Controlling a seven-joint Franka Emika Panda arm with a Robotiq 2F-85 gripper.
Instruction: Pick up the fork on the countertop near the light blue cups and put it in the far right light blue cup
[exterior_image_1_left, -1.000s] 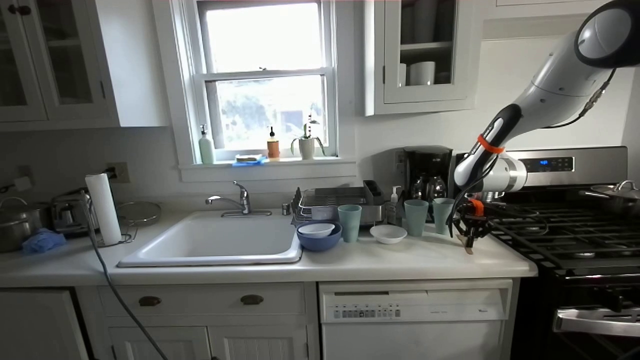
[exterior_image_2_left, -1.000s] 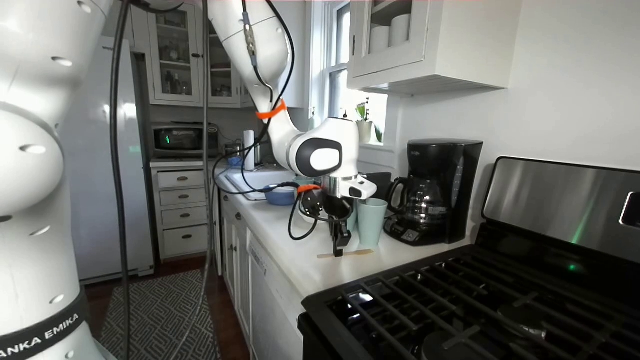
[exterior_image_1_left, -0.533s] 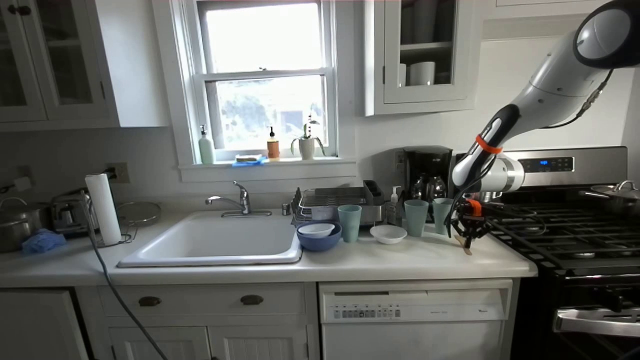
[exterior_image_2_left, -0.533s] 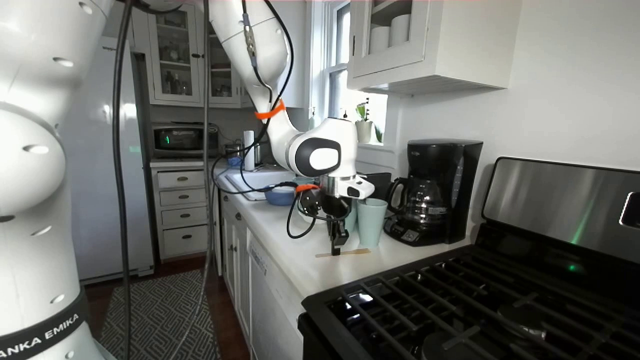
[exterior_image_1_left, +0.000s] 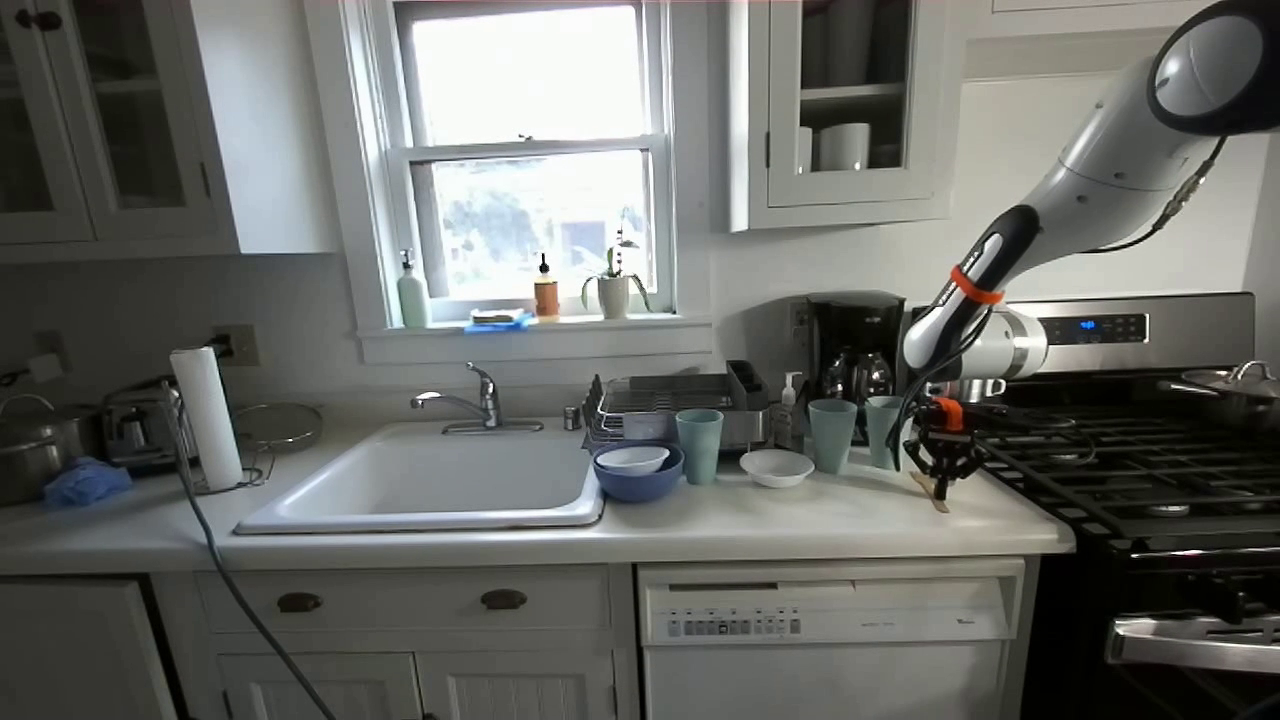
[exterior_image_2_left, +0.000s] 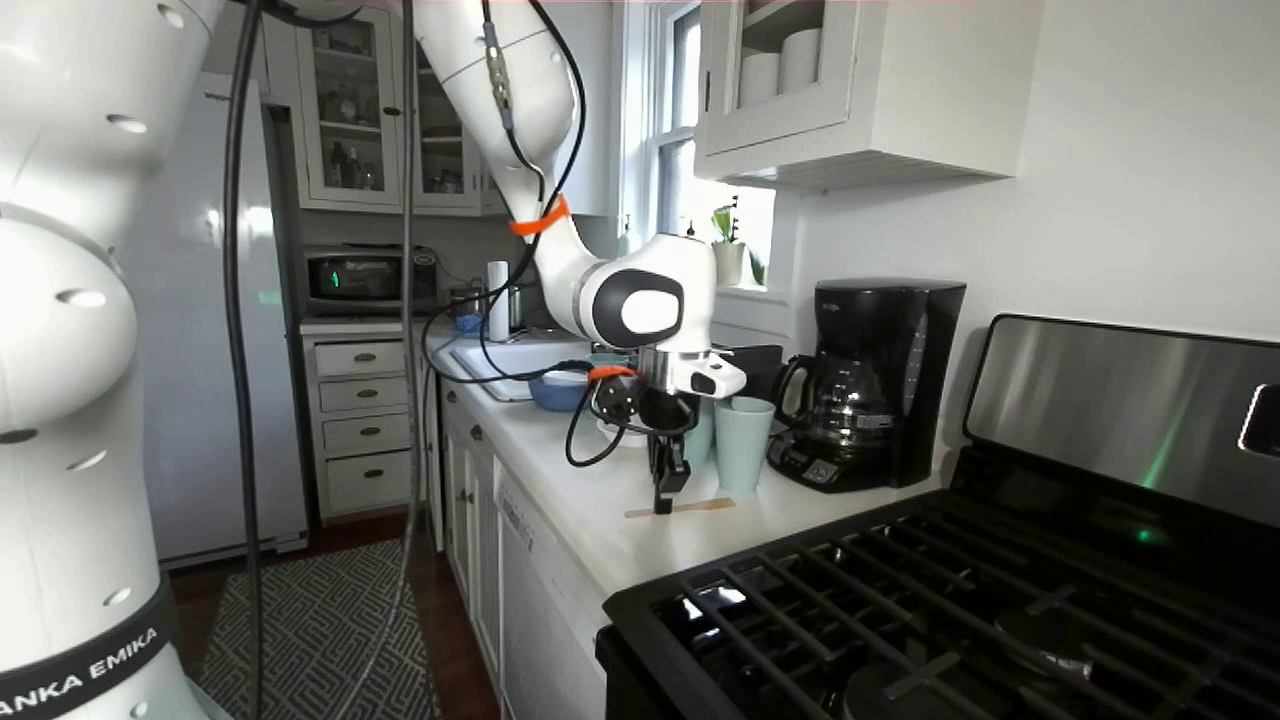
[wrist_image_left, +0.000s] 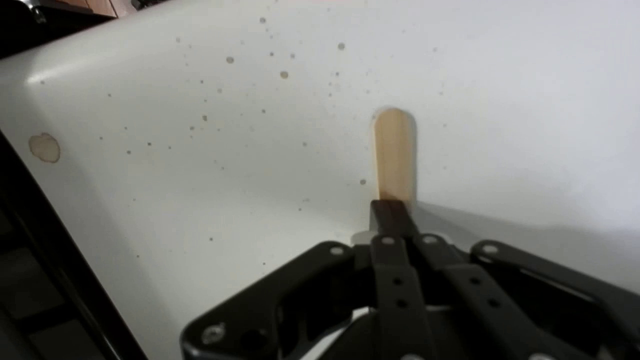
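The fork (wrist_image_left: 394, 150) is a flat, pale tan utensil lying on the off-white countertop (exterior_image_1_left: 800, 520). In the wrist view one rounded end sticks out past my fingertips; the rest is hidden under the gripper. It also shows in an exterior view (exterior_image_2_left: 705, 505). My gripper (wrist_image_left: 392, 204) is shut, its fingertips together over the fork's middle, pointing down. The fork looks wider than the closed tips and is not seen between them. Three light blue cups show: a left one (exterior_image_1_left: 699, 447), a middle one (exterior_image_1_left: 832, 436) and the far right light blue cup (exterior_image_1_left: 882, 430), partly behind my cable.
The black stove (exterior_image_2_left: 900, 600) borders the countertop beside the gripper. A black coffee maker (exterior_image_2_left: 880, 390) stands behind the cups. A white dish (exterior_image_1_left: 777, 468), a blue bowl (exterior_image_1_left: 640, 486) and a dish rack (exterior_image_1_left: 680, 395) stand left of it, near the sink (exterior_image_1_left: 420, 515).
In an exterior view my gripper has shifted slightly left, and the fork has slid a little the same way on the countertop. The cups have not moved.
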